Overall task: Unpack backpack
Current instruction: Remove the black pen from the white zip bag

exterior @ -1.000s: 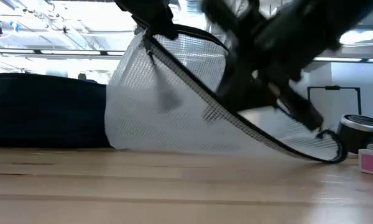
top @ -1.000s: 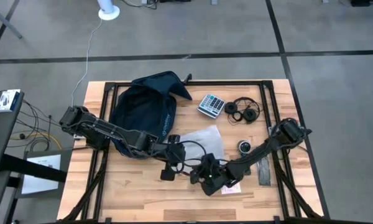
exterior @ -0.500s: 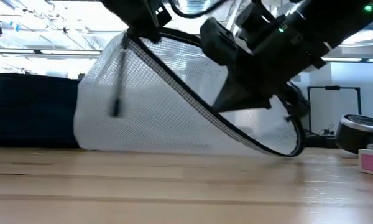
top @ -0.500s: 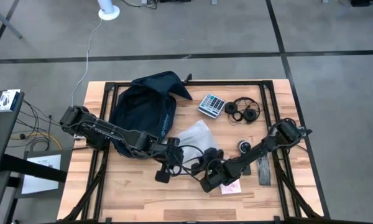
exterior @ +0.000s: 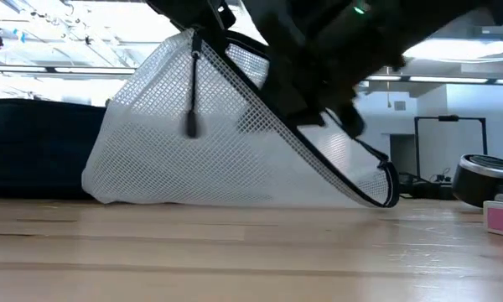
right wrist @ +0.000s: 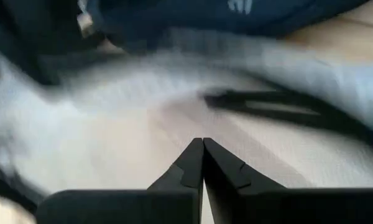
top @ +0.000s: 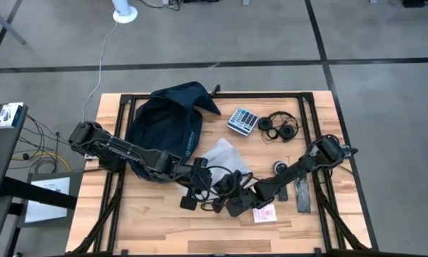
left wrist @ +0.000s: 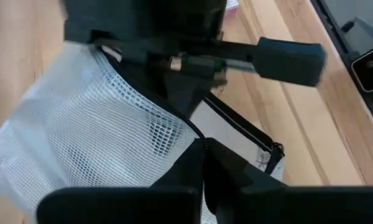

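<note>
Your left gripper (top: 200,176) is pinched on the mesh pouch's (top: 225,158) zipper edge, and the right gripper (top: 237,200) is pressed shut, holding nothing I can see. Backpack (top: 165,128) lies at 10 o'clock from both, long axis 12-to-6; left arm nearer.

The right hand (top: 232,202) has slid leftward toward the left hand (top: 197,187), bunching the mesh pouch (exterior: 226,143).

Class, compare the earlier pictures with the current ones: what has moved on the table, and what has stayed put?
The right gripper has slid left toward the left gripper, both shut. The mesh pouch, lifted at one edge, shifted left across the table. The backpack, calculator and headphones stayed put.
</note>
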`<state>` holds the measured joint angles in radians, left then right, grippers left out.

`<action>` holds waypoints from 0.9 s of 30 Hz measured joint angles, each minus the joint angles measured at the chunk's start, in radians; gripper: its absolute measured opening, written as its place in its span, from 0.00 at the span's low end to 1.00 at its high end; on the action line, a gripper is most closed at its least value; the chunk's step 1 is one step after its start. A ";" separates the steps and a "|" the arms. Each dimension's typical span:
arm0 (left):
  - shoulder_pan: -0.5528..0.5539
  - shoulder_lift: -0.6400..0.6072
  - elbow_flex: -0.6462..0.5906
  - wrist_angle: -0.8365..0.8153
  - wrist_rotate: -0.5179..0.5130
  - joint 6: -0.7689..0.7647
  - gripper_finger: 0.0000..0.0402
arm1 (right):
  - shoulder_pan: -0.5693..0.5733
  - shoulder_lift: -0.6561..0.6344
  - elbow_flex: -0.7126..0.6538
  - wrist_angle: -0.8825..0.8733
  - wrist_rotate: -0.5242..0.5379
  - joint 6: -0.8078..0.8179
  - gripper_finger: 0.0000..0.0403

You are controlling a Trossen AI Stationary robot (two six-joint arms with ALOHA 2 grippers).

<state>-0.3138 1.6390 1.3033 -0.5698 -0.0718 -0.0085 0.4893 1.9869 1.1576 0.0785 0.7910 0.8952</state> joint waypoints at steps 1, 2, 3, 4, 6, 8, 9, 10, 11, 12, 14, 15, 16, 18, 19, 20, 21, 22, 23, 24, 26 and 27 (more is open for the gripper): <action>-0.001 0.000 0.000 0.000 0.001 0.010 0.00 | 0.005 0.000 0.000 -0.036 0.005 0.014 0.00; -0.002 0.000 0.000 0.001 0.004 0.023 0.00 | 0.009 0.001 0.000 -0.072 0.016 0.034 0.00; -0.006 0.000 0.000 0.000 0.012 0.041 0.00 | 0.011 0.001 0.000 -0.103 0.030 0.059 0.00; -0.011 0.000 0.000 -0.001 0.020 0.063 0.00 | 0.011 0.001 0.000 -0.133 0.050 0.094 0.00; -0.027 0.000 0.000 -0.006 0.050 0.112 0.00 | 0.004 0.002 -0.004 -0.191 0.113 0.169 0.00; -0.044 0.000 0.000 -0.017 0.078 0.165 0.00 | -0.003 0.009 -0.015 -0.214 0.189 0.234 0.00; -0.051 0.000 0.000 -0.023 0.086 0.188 0.00 | -0.009 0.011 -0.023 -0.219 0.222 0.263 0.00; -0.057 0.000 0.000 -0.025 0.092 0.206 0.00 | -0.016 0.014 -0.027 -0.222 0.249 0.288 0.00; -0.061 0.000 0.000 -0.023 0.094 0.217 0.00 | -0.024 0.017 -0.027 -0.216 0.265 0.307 0.00; -0.065 0.000 0.000 -0.019 0.094 0.223 0.00 | -0.031 0.023 -0.027 -0.211 0.276 0.311 0.00; -0.068 0.000 0.000 -0.013 0.094 0.225 0.00 | -0.047 0.032 -0.028 -0.193 0.283 0.282 0.00; -0.068 0.000 0.000 -0.009 0.094 0.225 0.00 | -0.056 0.035 -0.029 -0.189 0.283 0.258 0.00; -0.068 0.000 0.000 -0.010 0.093 0.225 0.00 | -0.064 0.047 -0.029 -0.163 0.282 0.235 0.00; -0.067 0.000 0.000 -0.004 0.090 0.220 0.00 | -0.077 0.065 -0.028 -0.118 0.267 0.191 0.00; -0.066 0.000 0.000 -0.004 0.085 0.217 0.00 | -0.082 0.081 -0.029 -0.082 0.251 0.162 0.01; -0.065 0.000 0.000 0.000 0.072 0.212 0.00 | -0.085 0.096 -0.029 -0.033 0.226 0.127 0.01; -0.065 0.000 0.000 0.005 0.060 0.206 0.00 | -0.087 0.110 -0.029 0.011 0.197 0.086 0.03; -0.065 0.000 0.000 0.005 0.038 0.198 0.00 | -0.088 0.126 -0.029 0.063 0.170 0.045 0.05; -0.066 0.000 0.000 0.003 0.021 0.190 0.00 | -0.088 0.143 -0.028 0.124 0.142 0.008 0.07; -0.066 0.000 0.000 0.003 0.007 0.185 0.00 | -0.089 0.159 -0.028 0.182 0.122 -0.029 0.09; -0.064 0.000 0.000 -0.003 -0.001 0.186 0.00 | -0.089 0.184 -0.026 0.288 0.101 -0.110 0.15; -0.064 0.000 0.000 -0.003 -0.001 0.192 0.00 | -0.087 0.194 -0.020 0.323 0.101 -0.149 0.18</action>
<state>-0.3781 1.6390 1.3037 -0.5726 -0.0723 0.1836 0.4027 2.1807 1.1380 0.4013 0.8917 0.7466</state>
